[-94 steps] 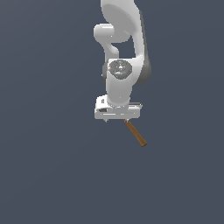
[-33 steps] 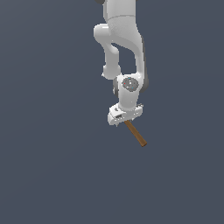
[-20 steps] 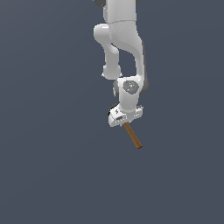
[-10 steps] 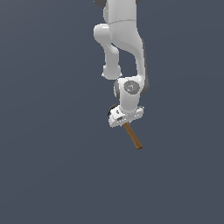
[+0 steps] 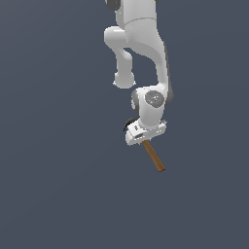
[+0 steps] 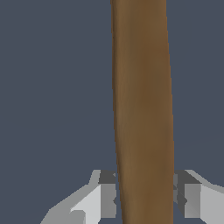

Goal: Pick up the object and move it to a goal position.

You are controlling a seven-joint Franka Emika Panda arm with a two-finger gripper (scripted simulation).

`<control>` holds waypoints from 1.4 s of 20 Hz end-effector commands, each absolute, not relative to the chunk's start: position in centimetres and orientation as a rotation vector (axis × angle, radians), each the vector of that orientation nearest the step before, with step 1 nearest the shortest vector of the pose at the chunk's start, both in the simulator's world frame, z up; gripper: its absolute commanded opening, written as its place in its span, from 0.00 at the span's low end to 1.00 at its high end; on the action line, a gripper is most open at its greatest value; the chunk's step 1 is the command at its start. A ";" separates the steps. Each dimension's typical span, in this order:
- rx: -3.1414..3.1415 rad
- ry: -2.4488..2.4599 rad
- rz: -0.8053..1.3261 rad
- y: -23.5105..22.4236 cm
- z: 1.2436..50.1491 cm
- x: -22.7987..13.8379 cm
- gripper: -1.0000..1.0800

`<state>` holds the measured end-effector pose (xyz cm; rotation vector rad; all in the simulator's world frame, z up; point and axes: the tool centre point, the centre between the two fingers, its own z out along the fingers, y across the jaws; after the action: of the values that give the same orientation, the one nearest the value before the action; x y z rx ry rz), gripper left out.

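Arm [image 5: 141, 44] hangs over plain dark grey ground, gripper [image 5: 143, 137] closed on the hammer [image 5: 154, 157], both fingers [image 6: 105, 194] pressed against the brown handle, which slants down toward the exterior view's right; head partly hidden.

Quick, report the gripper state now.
Gripper: shut on the hammer, with a finger on each side of its brown handle.

The arm [image 5: 141, 44] is smooth, white and round, with dark grey bands at its joints. The claw [image 6: 144, 199] is light grey with darker pads [image 6: 107, 197].
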<state>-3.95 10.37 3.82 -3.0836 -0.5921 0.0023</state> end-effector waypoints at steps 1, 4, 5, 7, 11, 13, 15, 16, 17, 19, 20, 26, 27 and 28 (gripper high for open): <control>-3.084 -0.592 -0.003 11.3 4.7 -2.6 0.00; -3.084 -0.591 -0.003 12.4 5.7 -0.9 0.00; -3.084 -0.591 -0.003 12.8 6.0 -0.3 0.00; -3.084 -0.590 -0.002 13.5 6.7 0.8 0.00; -3.084 -0.589 -0.002 14.9 7.8 2.9 0.00; -3.084 -0.589 -0.002 15.6 8.4 3.9 0.00; -3.085 -0.588 -0.001 16.2 8.9 4.8 0.00; -3.085 -0.588 -0.001 16.5 9.2 5.3 0.00; -3.085 -0.588 -0.001 16.8 9.4 5.7 0.00; -3.085 -0.587 -0.001 17.3 9.9 6.6 0.00; -3.085 -0.587 -0.001 17.6 10.1 7.0 0.00; -3.085 -0.587 -0.001 19.1 11.3 9.3 0.00; -3.085 -0.587 -0.001 19.3 11.5 9.7 0.00; -3.085 -0.587 -0.001 19.5 11.7 10.0 0.00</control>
<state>9.39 19.15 11.16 -3.0855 -0.5870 0.0052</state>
